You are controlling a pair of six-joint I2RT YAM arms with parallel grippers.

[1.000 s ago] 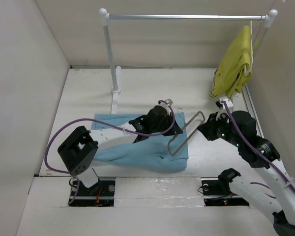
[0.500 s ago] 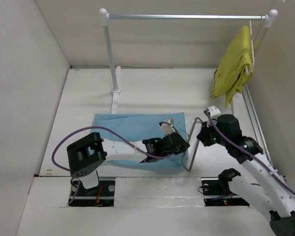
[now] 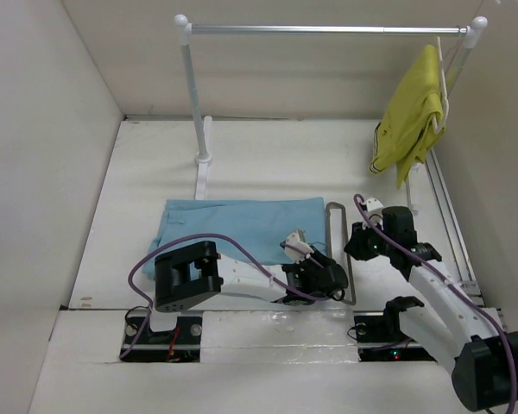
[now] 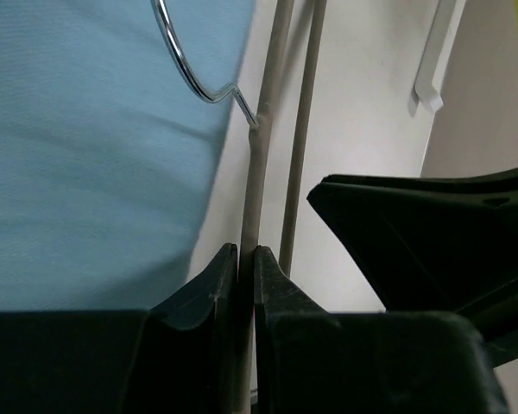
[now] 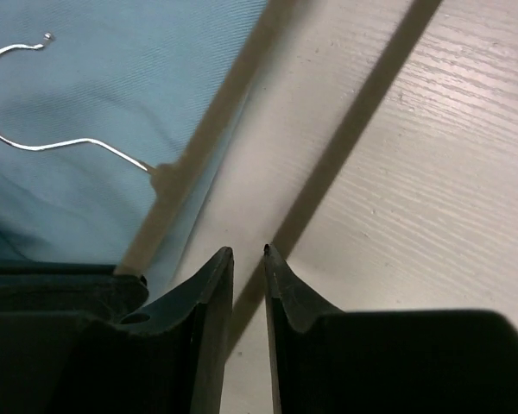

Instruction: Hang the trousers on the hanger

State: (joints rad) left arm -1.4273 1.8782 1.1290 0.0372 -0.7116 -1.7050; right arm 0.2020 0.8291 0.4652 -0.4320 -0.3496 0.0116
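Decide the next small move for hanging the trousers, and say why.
Probably send the right gripper, jaws slightly apart and empty, to the right edge of the trousers to lift it. The left gripper pinches the hanger by its bar, which lies flat just beside that edge.

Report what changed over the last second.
The left gripper swung from over the trousers to the near edge, where it pinches the hanger, which turned to lie along their right edge. The right gripper drew nearer too. Yellow garment and rail unchanged.
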